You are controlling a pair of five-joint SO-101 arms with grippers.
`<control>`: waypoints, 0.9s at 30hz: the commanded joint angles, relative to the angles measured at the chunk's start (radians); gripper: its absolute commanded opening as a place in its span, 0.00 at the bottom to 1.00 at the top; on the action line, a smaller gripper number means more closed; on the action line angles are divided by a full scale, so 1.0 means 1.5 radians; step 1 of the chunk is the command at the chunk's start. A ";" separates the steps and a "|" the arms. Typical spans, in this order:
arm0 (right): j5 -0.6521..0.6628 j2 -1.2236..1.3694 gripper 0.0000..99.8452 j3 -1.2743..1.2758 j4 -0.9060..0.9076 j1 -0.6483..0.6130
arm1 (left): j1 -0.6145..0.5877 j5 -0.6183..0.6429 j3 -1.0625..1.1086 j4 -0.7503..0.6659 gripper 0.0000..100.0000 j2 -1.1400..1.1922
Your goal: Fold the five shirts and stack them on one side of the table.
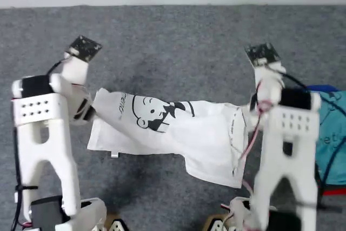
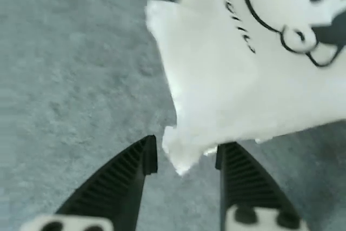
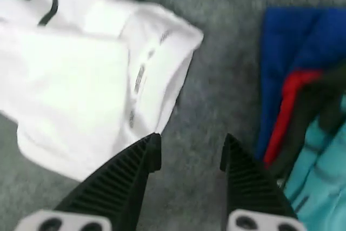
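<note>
White printed shirt [image 1: 173,131] partly folded on tabletop [image 1: 178,41]. Left gripper [image 2: 186,158], right gripper [image 3: 190,152] both spread, gripping nothing. Coloured shirt pile [image 1: 332,133] alongside, probably finished.

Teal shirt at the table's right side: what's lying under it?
A dark layer, a red layer and a blue layer poke out from beneath the teal shirt, on the grey mat. Their covered parts, and anything else below, cannot be seen.
</note>
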 commanded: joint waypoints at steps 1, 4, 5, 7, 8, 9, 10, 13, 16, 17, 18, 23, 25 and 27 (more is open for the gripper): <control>-0.024 0.122 0.19 -0.117 -0.012 0.001 | -0.036 0.004 -0.082 0.006 0.18 -0.029; -0.048 0.209 0.19 -0.155 -0.011 -0.014 | -0.058 0.002 -0.138 0.048 0.18 -0.029; -0.050 0.232 0.19 -0.158 -0.011 -0.021 | -0.060 0.002 -0.150 0.062 0.18 -0.029; -0.050 0.264 0.18 -0.158 -0.012 -0.043 | -0.057 0.002 -0.156 0.083 0.18 -0.029; -0.050 0.276 0.16 -0.158 -0.012 -0.054 | -0.056 0.002 -0.156 0.089 0.18 -0.029; -0.050 0.283 0.13 -0.158 -0.011 -0.066 | -0.056 0.004 -0.155 0.090 0.18 -0.029; -0.050 0.283 0.10 -0.158 -0.011 -0.078 | -0.057 0.004 -0.151 0.091 0.18 -0.029; -0.049 0.285 0.07 -0.158 -0.011 -0.100 | -0.058 0.005 -0.131 0.091 0.18 -0.029; -0.049 0.298 0.07 -0.157 -0.020 -0.097 | -0.057 0.005 -0.117 0.100 0.18 -0.029; -0.049 0.304 0.07 -0.157 -0.025 -0.090 | -0.057 0.005 -0.116 0.103 0.18 -0.029; -0.049 0.312 0.07 -0.157 -0.029 -0.084 | -0.057 0.005 -0.114 0.103 0.18 -0.029; -0.048 0.358 0.05 -0.157 -0.074 -0.077 | -0.056 0.005 -0.110 0.103 0.18 -0.024; -0.048 0.363 0.00 -0.159 -0.073 -0.078 | -0.055 0.003 -0.091 0.101 0.18 -0.024; -0.032 0.349 0.03 -0.160 -0.051 -0.078 | -0.045 -0.001 -0.048 0.103 0.18 -0.024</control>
